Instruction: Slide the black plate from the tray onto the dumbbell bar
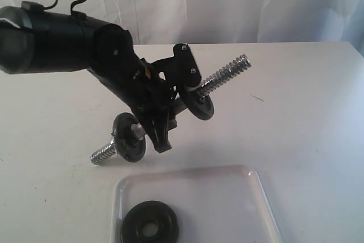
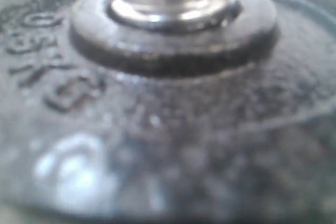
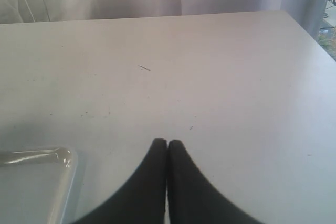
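Observation:
The black plate lies flat in the tray at the near edge of the exterior view. The dumbbell bar slants from a near-left threaded end to a far-right one. It carries two black discs. My left gripper grips the bar's middle between them. The left wrist view is filled by a blurred black disc face with the chrome bar at its hub; no fingers show there. My right gripper is shut on nothing over the table, beside a tray corner.
The white table stretches to the right of the bar. A pale curtain hangs behind the far edge. The thick black left arm comes in from the upper left.

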Action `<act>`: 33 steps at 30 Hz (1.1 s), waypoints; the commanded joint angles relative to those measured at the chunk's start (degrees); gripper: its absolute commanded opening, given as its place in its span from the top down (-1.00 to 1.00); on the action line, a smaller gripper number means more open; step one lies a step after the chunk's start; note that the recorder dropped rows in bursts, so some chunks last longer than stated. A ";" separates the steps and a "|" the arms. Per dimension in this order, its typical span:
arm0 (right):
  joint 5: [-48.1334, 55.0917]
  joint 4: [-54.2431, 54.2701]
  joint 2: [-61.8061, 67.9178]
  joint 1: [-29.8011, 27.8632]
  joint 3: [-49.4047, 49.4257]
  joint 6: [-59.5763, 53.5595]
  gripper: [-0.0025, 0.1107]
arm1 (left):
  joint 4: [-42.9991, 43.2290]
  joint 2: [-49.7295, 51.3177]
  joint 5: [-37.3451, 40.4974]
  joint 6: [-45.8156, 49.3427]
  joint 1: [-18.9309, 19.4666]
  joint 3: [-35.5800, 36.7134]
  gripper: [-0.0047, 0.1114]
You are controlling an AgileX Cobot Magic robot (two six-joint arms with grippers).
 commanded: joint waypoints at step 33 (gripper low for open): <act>-4.05 -2.78 -0.33 -0.35 0.31 -0.35 0.96 | -0.86 -29.05 -15.22 -5.80 5.18 24.93 0.92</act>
